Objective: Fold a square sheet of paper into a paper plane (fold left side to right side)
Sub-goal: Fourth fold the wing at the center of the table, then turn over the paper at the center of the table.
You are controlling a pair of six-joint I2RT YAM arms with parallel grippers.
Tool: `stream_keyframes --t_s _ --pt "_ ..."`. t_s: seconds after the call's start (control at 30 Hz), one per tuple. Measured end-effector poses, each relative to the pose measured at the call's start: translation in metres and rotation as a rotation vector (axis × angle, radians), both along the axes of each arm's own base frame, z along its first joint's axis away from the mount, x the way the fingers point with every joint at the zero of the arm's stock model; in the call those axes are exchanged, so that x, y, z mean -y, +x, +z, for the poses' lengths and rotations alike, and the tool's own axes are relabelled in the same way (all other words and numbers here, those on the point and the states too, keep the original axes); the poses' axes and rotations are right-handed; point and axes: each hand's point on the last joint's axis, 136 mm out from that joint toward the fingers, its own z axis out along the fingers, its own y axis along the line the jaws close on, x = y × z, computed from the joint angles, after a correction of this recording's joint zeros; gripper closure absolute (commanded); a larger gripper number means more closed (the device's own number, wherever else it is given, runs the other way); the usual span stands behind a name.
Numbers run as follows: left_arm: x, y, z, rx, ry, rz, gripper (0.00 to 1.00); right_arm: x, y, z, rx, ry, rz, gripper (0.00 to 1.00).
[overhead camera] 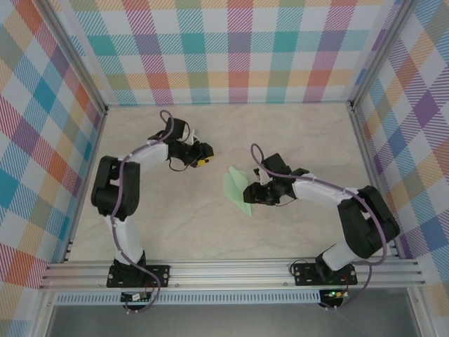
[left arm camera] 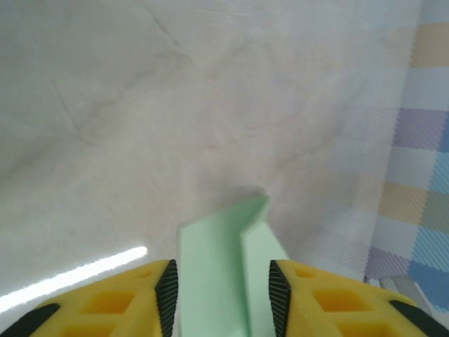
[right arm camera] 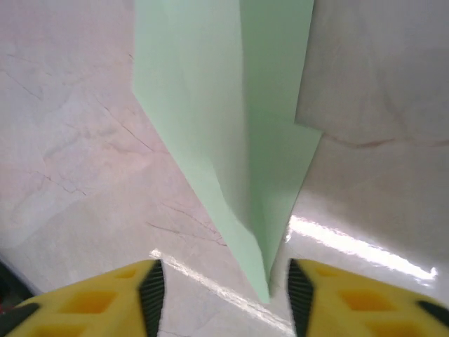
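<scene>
Left end effector [left arm camera: 223, 291]: fingers spread, clear of the paper.
Right end effector [right arm camera: 221, 291]: fingers spread, pinching nothing.
Pale mint-green folded paper plane [overhead camera: 237, 187]: on the marbled beige surface [overhead camera: 295, 133], just ahead of the right end effector, pointed end toward it.

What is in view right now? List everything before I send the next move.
paper plane: one, pale green, folded to a point, mid-table
table: one, beige marbled, under everything
walls: three, pastel plaid, back and both sides
frame rails: silver metal, along the near edge
left arm: one, black and white, left of the table
right arm: one, black and white, right of the table
left gripper: one, yellow fingers, open, apart from the plane
right gripper: one, yellow fingers, open, plane's tip between the fingers, not pinched
</scene>
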Motion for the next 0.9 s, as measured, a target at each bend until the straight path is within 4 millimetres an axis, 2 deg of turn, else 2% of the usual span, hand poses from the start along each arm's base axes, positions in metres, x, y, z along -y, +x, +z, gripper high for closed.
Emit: stream_keyframes --t_s 0.1,0.17,0.3,0.37,0.53,0.67,0.9 --pt "0.006 -0.021 0.022 0.049 -0.031 -0.003 0.51 0.006 0.012 0.018 0.094 -0.028 -0.008 0.31" --pt "0.017 -0.034 0.024 0.055 -0.044 -0.016 0.49 0.005 0.018 0.021 0.117 -0.042 0.004 0.3" --pt "0.044 -0.063 0.003 0.002 -0.039 -0.06 0.47 -0.002 0.033 0.009 0.102 -0.072 0.023 0.31" --pt "0.055 -0.07 -0.004 -0.019 -0.039 -0.072 0.47 -0.003 0.04 -0.002 0.086 -0.102 0.019 0.34" --pt "0.075 -0.073 -0.027 -0.065 -0.043 -0.084 0.47 0.0 0.058 -0.028 0.052 -0.169 -0.01 0.49" --pt "0.079 -0.07 -0.04 -0.089 -0.031 -0.082 0.46 0.008 0.065 -0.034 0.049 -0.2 -0.038 0.52" --pt "0.096 -0.063 -0.04 -0.085 -0.034 -0.093 0.47 0.014 0.068 -0.035 0.049 -0.206 -0.059 0.53"
